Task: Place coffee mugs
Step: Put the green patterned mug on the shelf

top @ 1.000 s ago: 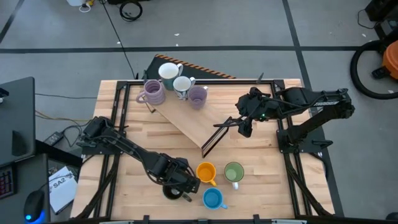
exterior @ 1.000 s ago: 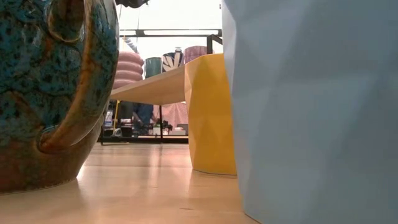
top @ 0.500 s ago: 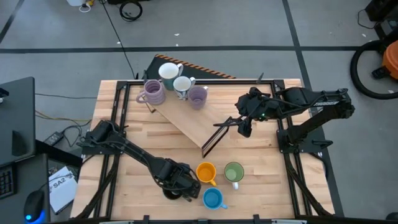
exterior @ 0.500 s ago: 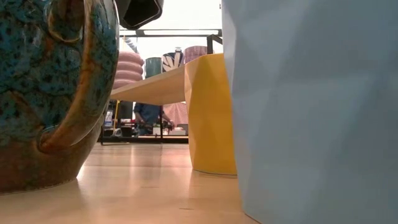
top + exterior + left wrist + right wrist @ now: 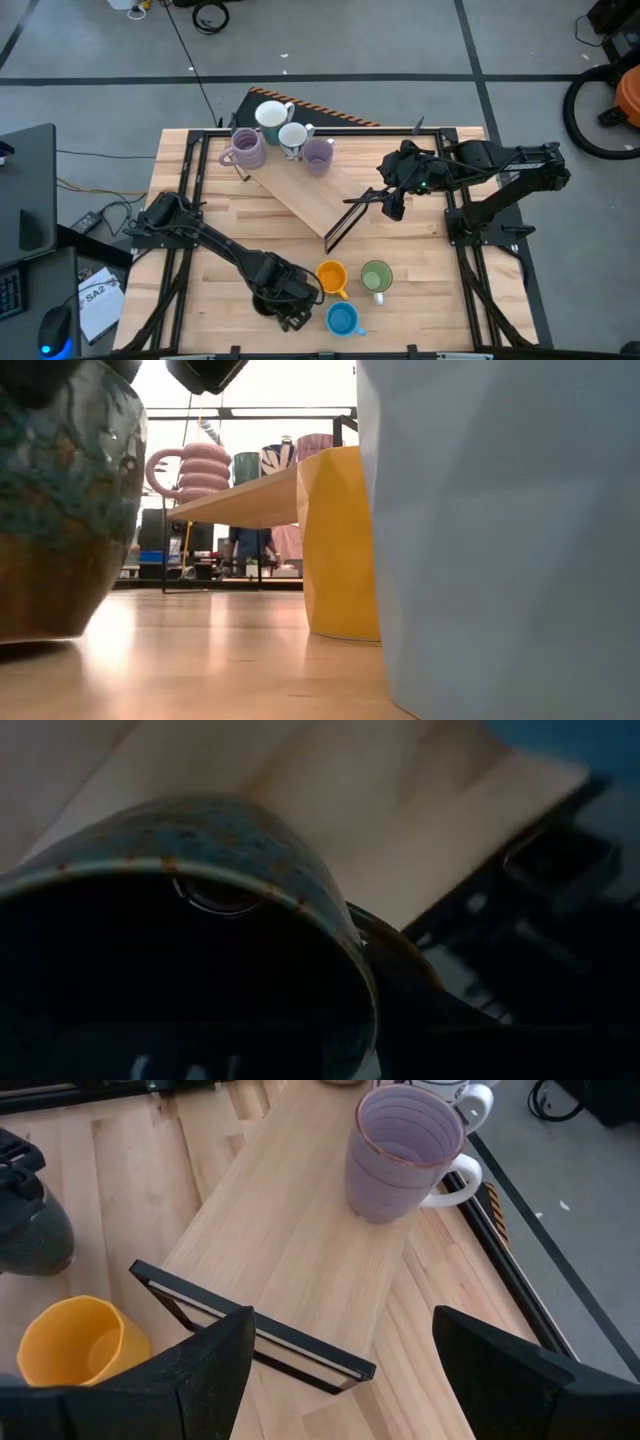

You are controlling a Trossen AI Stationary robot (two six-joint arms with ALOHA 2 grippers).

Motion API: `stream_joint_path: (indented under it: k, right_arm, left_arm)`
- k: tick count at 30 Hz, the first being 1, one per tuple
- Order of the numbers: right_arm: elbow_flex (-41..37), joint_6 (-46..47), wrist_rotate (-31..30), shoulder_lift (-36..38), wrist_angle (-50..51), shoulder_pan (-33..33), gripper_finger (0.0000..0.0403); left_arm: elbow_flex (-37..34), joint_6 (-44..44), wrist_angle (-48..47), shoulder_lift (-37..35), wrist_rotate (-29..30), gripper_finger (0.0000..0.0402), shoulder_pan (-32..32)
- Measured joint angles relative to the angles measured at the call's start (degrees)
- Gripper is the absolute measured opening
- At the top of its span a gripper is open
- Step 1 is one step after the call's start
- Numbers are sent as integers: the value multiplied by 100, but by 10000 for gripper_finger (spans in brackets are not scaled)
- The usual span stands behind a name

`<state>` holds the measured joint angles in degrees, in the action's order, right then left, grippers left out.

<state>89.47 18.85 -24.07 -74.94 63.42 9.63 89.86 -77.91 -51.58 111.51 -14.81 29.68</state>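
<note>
Tabletop (image 5: 250,215): brown mug (image 5: 268,303) under left hand (image 5: 283,309)

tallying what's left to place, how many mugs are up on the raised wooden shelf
4: lilac mug, white mug, second white mug, purple mug, clustered at the shelf's far end. None seem hidden.

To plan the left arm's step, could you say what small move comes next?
Probably raise the left gripper straight up with the dark brown mug: it is at that mug, the orange mug stands close beside, and the wooden shelf is higher. The right gripper waits open.
</note>
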Motion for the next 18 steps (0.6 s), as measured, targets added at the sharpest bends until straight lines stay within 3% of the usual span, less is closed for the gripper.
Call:
stream_joint_path:
  k: [7,18]
  right_arm:
    - [0,-96,10,0,-48,0,311]
    - [0,-105,-36,0,-87,-7,311]
  left_arm:
    - [320,1901,-1088,21,-166,45,23]
    - [1774,4874,-3713,44,1206,43,6]
